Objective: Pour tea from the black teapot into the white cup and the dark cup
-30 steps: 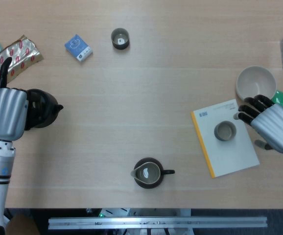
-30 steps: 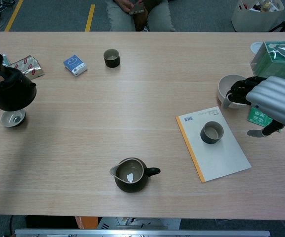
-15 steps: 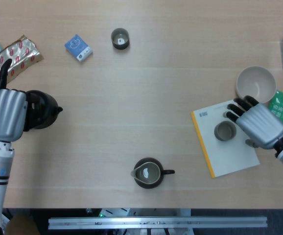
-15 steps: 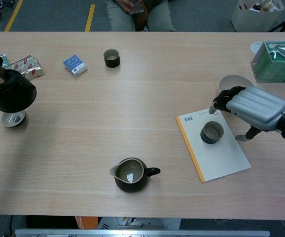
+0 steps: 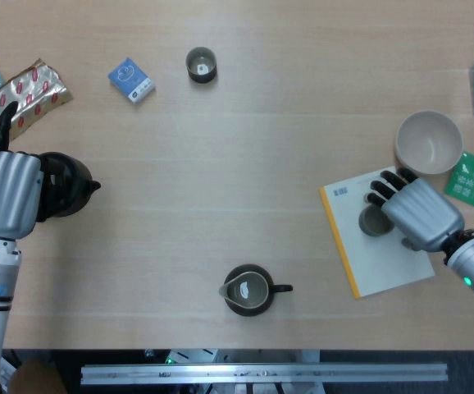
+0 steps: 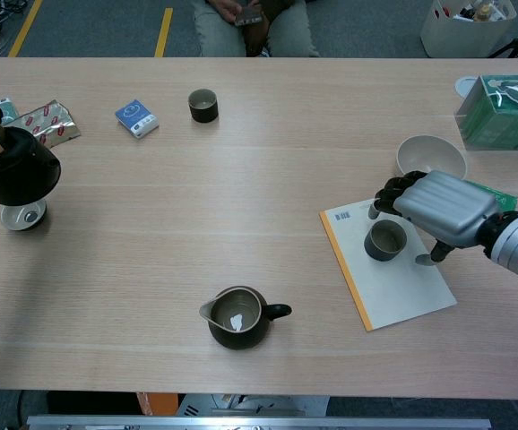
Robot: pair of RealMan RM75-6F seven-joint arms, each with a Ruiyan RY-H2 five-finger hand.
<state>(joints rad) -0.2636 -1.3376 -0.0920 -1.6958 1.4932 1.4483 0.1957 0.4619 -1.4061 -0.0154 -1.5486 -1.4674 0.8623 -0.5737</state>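
Right hand [image 5: 418,213] now over dark cup [image 6: 385,240]

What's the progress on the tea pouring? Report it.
Nothing looks poured yet. The left hand holds the black teapot lifted at the table's left edge. The right hand is over the cup on the booklet, not visibly gripping it. Both pours remain, including the far dark cup.

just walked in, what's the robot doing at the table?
It's setting up to pour tea. The left hand holds the black teapot off the table at the left edge, above its lid. The right hand hovers with fingers spread over the grey cup standing on the notebook, not visibly gripping it. No pouring is happening.
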